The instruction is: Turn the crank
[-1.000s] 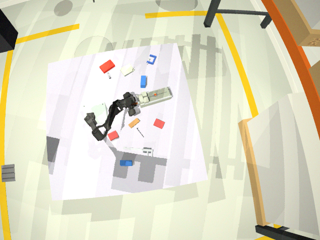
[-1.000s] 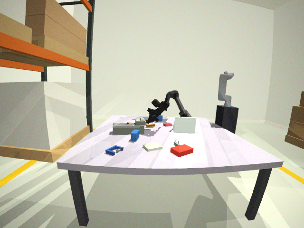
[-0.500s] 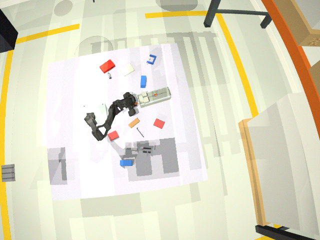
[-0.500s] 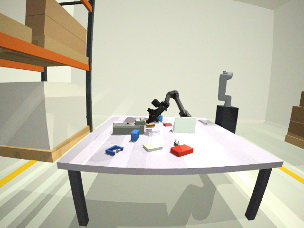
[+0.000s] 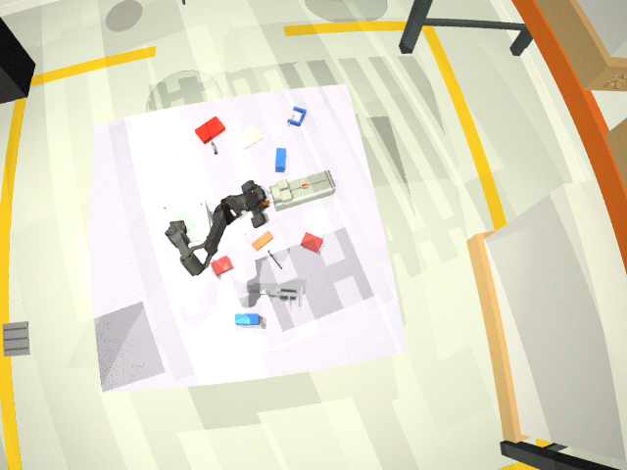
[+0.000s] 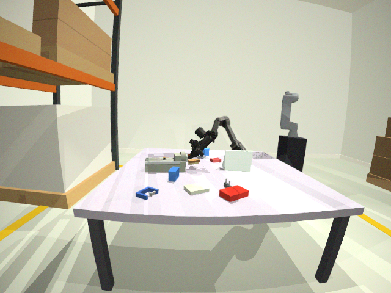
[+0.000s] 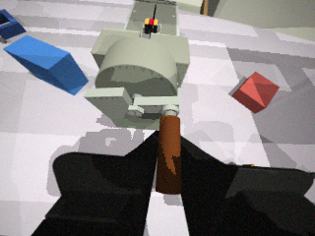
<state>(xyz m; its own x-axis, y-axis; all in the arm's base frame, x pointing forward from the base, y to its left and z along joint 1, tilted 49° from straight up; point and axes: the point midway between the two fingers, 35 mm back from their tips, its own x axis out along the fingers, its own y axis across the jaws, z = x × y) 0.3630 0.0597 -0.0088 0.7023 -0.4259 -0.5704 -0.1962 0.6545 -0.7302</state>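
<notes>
The grey-green machine [image 5: 309,198] [image 6: 164,166] [image 7: 140,56] lies on the table, its round housing and crank toward my arm. The crank's brown handle [image 7: 170,147] points back toward me in the wrist view. My gripper [image 7: 165,136] is shut on this handle, one dark finger on each side. The red pointer [image 7: 151,22] [image 5: 304,185] sits in the slot on top of the machine, with yellow marks close on both sides of it. It looks about level with them, but it is too small to tell exactly.
A blue block [image 5: 280,160] [image 6: 173,174] [image 7: 49,61] stands beside the machine. A red block [image 5: 311,242] [image 7: 256,92] is on the other side. An orange block [image 5: 262,240] lies near the gripper. A pale upright panel [image 6: 237,160] stands near the arm's base.
</notes>
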